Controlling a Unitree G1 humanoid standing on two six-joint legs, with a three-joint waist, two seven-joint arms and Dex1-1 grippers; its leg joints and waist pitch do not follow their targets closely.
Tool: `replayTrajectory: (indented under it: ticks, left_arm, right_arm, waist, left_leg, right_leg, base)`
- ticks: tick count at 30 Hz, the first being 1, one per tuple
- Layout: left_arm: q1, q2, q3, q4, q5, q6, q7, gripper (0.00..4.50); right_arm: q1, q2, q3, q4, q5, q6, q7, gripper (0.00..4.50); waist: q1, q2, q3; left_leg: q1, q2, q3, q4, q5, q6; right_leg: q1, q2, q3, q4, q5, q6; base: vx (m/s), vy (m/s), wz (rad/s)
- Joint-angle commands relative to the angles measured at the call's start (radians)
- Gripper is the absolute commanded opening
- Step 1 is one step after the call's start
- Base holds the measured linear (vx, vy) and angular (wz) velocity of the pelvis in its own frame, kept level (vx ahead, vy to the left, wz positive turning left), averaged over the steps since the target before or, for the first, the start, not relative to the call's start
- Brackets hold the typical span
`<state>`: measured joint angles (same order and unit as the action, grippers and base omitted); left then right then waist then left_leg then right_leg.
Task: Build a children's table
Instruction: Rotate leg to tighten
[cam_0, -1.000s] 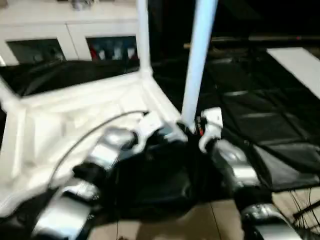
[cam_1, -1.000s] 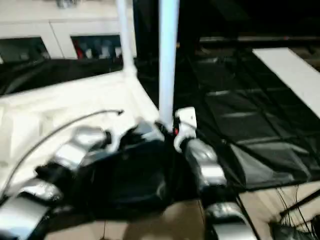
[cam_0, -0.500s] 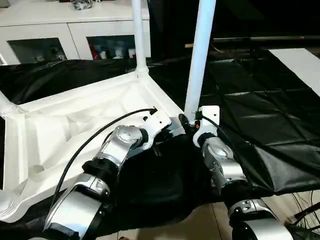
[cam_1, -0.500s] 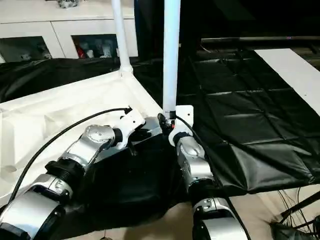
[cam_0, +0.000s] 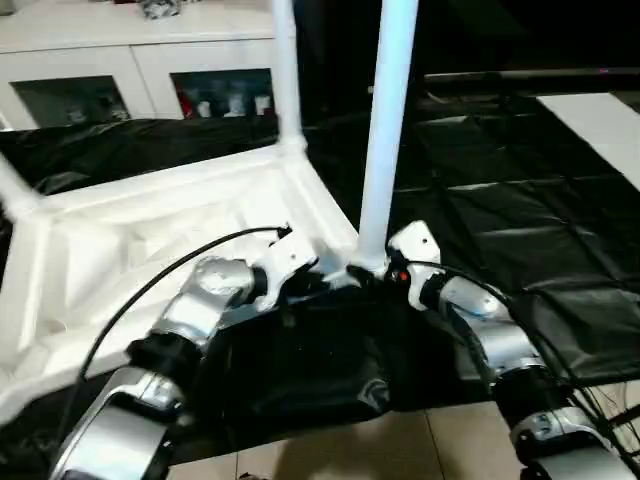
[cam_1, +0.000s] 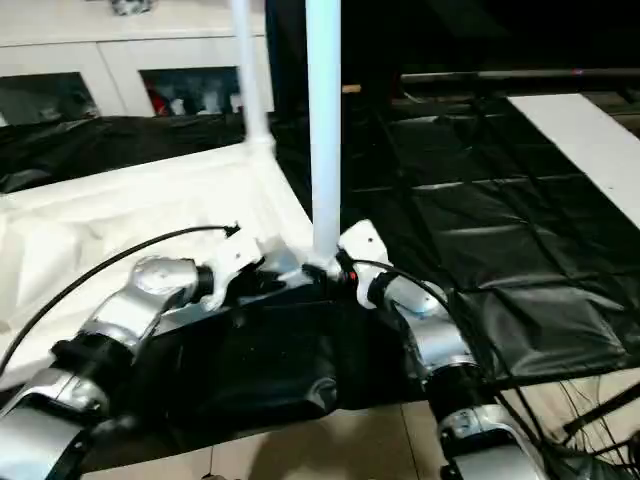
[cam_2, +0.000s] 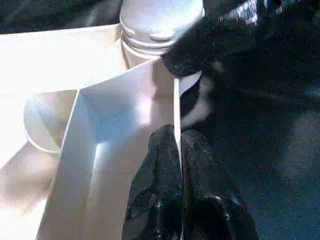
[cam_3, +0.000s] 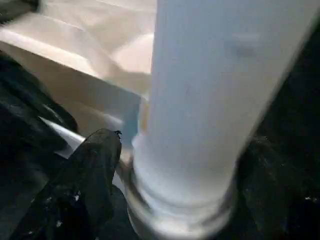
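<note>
the tabletop (cam_0: 150, 240) lies upside down on a black sheet (cam_0: 520, 220), underside up, its raised rim forming a shallow tray. two legs stand upright in its corner sockets: the near leg (cam_0: 385, 130) in the corner closest to both grippers, the far leg (cam_0: 287, 70) in the corner behind it. another leg base (cam_0: 15, 195) pokes in at the left corner.

left gripper (cam_2: 179, 150) is clenched on the thin rim wall right beside the near socket, fingers (cam_2: 157, 190) pinched tight either side of the edge. the left forearm (cam_0: 190, 310) reaches in low from the left.

right gripper (cam_3: 180, 175) sits at the foot of the near leg, one dark finger (cam_3: 95, 170) beside the collar, jaws straddling it loosely. the right forearm (cam_0: 490, 340) angles in from the right. a white cabinet (cam_0: 130, 70) stands behind.
</note>
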<state>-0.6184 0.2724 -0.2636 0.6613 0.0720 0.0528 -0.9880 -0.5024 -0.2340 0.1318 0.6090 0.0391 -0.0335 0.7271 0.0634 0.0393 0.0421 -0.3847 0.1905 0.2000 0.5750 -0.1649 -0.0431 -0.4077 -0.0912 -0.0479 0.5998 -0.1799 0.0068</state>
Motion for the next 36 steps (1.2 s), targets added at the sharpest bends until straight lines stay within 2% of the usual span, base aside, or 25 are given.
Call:
replayTrajectory:
  ticks: [1, 2, 3, 4, 7, 8, 9, 12, 15, 18, 19, 21, 22, 23, 26, 36]
  left_arm:
    - [0.052, 0.011, -0.031, -0.071, -0.060, -0.025, -0.104, 0.00]
    - [0.052, 0.011, -0.031, -0.071, -0.060, -0.025, -0.104, 0.00]
    - [0.081, 0.039, -0.042, -0.134, -0.085, -0.002, -0.172, 0.00]
    - [0.090, 0.048, -0.042, -0.154, -0.090, 0.008, -0.189, 0.00]
    - [0.100, 0.069, -0.039, -0.179, -0.100, 0.016, -0.229, 0.00]
    - [0.100, 0.073, -0.040, -0.179, -0.098, 0.016, -0.234, 0.00]
    - [0.100, 0.077, -0.041, -0.179, -0.096, 0.014, -0.238, 0.00]
    - [0.097, 0.084, -0.039, -0.174, -0.092, 0.013, -0.240, 0.00]
    - [0.105, 0.091, -0.039, -0.197, -0.096, 0.028, -0.244, 0.00]
    - [0.110, 0.095, -0.040, -0.212, -0.099, 0.041, -0.247, 0.00]
    - [0.111, 0.094, -0.039, -0.214, -0.098, 0.041, -0.250, 0.00]
    - [0.111, 0.093, -0.038, -0.215, -0.097, 0.044, -0.255, 0.00]
    - [0.111, 0.092, -0.038, -0.215, -0.097, 0.045, -0.255, 0.00]
    - [0.110, 0.092, -0.038, -0.215, -0.098, 0.046, -0.256, 0.00]
    - [0.109, 0.092, -0.039, -0.215, -0.098, 0.048, -0.255, 0.00]
    - [0.116, 0.096, -0.041, -0.227, -0.098, 0.062, -0.256, 0.00]
  right_arm:
    - [0.020, -0.044, 0.039, -0.067, 0.052, 0.015, 0.163, 3.64]
    - [0.020, -0.044, 0.039, -0.067, 0.052, 0.015, 0.163, 3.64]
    - [0.033, -0.089, 0.061, -0.096, 0.079, 0.026, 0.267, 3.64]
    - [0.039, -0.107, 0.070, -0.106, 0.086, 0.027, 0.313, 3.64]
    - [0.049, -0.145, 0.099, -0.111, 0.073, 0.011, 0.403, 3.64]
    - [0.052, -0.151, 0.104, -0.112, 0.071, 0.007, 0.420, 3.64]
    - [0.053, -0.155, 0.107, -0.113, 0.070, 0.005, 0.433, 3.64]
    - [0.048, -0.160, 0.113, -0.104, 0.065, -0.003, 0.455, 3.64]
    - [0.039, -0.160, 0.107, -0.099, 0.087, 0.006, 0.468, 3.64]
    - [0.029, -0.154, 0.100, -0.095, 0.107, 0.018, 0.480, 3.64]
    - [0.025, -0.152, 0.097, -0.089, 0.108, 0.020, 0.483, 3.38]
    - [0.018, -0.150, 0.096, -0.070, 0.106, 0.018, 0.490, 3.31]
    - [0.015, -0.151, 0.097, -0.061, 0.102, 0.014, 0.491, 3.26]
    - [0.013, -0.151, 0.098, -0.055, 0.098, 0.010, 0.492, 2.97]
    - [0.005, -0.151, 0.102, -0.030, 0.081, -0.007, 0.489, 2.80]
    - [-0.005, -0.143, 0.096, 0.000, 0.083, -0.019, 0.492, 2.65]
  waist:
    - [0.010, -0.013, -0.062]
    - [0.012, -0.013, -0.063]
    - [0.013, -0.011, -0.061]
    - [0.019, -0.011, -0.062]
    - [0.029, -0.014, -0.059]
    - [0.029, -0.022, -0.058]
    - [0.031, -0.017, -0.056]
    - [0.031, -0.019, -0.055]
    - [0.032, -0.019, -0.057]
    - [0.032, -0.020, -0.060]
    - [0.033, -0.019, -0.061]
    - [0.032, -0.019, -0.061]
    - [0.032, -0.020, -0.061]
    - [0.032, -0.020, -0.061]
    - [0.032, -0.019, -0.059]
    - [0.030, -0.020, -0.062]
  left_leg:
    - [0.015, 0.041, -0.016, -0.059, -0.221, 0.083]
    - [0.015, 0.043, -0.017, -0.058, -0.219, 0.083]
    - [0.016, 0.043, -0.014, -0.058, -0.222, 0.086]
    - [0.017, 0.046, -0.015, -0.058, -0.234, 0.086]
    - [0.021, 0.044, -0.011, -0.059, -0.246, 0.074]
    - [0.020, 0.044, -0.011, -0.060, -0.253, 0.072]
    - [0.019, 0.044, -0.015, -0.063, -0.266, 0.058]
    - [0.021, 0.043, -0.016, -0.065, -0.286, 0.043]
    - [0.020, 0.043, -0.016, -0.064, -0.270, 0.044]
    - [0.018, 0.042, -0.015, -0.060, -0.237, 0.056]
    - [0.017, 0.041, -0.015, -0.058, -0.220, 0.063]
    - [0.017, 0.040, -0.014, -0.056, -0.210, 0.069]
    - [0.016, 0.040, -0.014, -0.056, -0.213, 0.071]
    - [0.017, 0.040, -0.014, -0.056, -0.217, 0.070]
    - [0.017, 0.041, -0.015, -0.058, -0.233, 0.062]
    - [0.018, 0.040, -0.015, -0.056, -0.223, 0.065]
  right_leg:
    - [0.050, -0.048, 0.031, -0.063, -0.128, -0.255]
    - [0.051, -0.049, 0.030, -0.061, -0.120, -0.256]
    - [0.046, -0.047, 0.031, -0.062, -0.120, -0.260]
    - [0.049, -0.048, 0.030, -0.060, -0.125, -0.264]
    - [0.041, -0.048, 0.032, -0.065, -0.165, -0.260]
    - [0.042, -0.048, 0.033, -0.066, -0.180, -0.256]
    - [0.042, -0.051, 0.033, -0.068, -0.225, -0.242]
    - [0.038, -0.051, 0.035, -0.072, -0.264, -0.225]
    - [0.039, -0.051, 0.035, -0.070, -0.250, -0.223]
    - [0.042, -0.050, 0.034, -0.064, -0.198, -0.234]
    - [0.043, -0.049, 0.033, -0.062, -0.176, -0.240]
    - [0.042, -0.048, 0.032, -0.061, -0.158, -0.248]
    - [0.043, -0.049, 0.032, -0.062, -0.166, -0.250]
    - [0.043, -0.049, 0.032, -0.062, -0.176, -0.249]
    - [0.042, -0.050, 0.032, -0.065, -0.205, -0.244]
    - [0.044, -0.049, 0.032, -0.062, -0.187, -0.248]
  base:
    - [0.000, 0.000, 0.00]
    - [0.000, 0.000, 0.00]
    - [0.000, 0.000, 0.00]
    - [0.000, 0.000, 0.00]
    - [0.000, 0.000, 0.00]
    - [0.000, 0.000, 0.00]
    - [0.000, 0.000, 0.00]
    - [0.000, 0.000, 0.00]
    - [0.000, 0.000, 0.00]
    - [0.000, 0.000, 0.00]
    - [0.000, 0.000, 0.00]
    - [0.000, 0.000, 0.00]
    - [0.000, 0.000, 0.00]
    - [0.000, 0.000, 0.00]
    - [0.000, 0.000, 0.00]
    - [0.000, 0.000, 0.00]
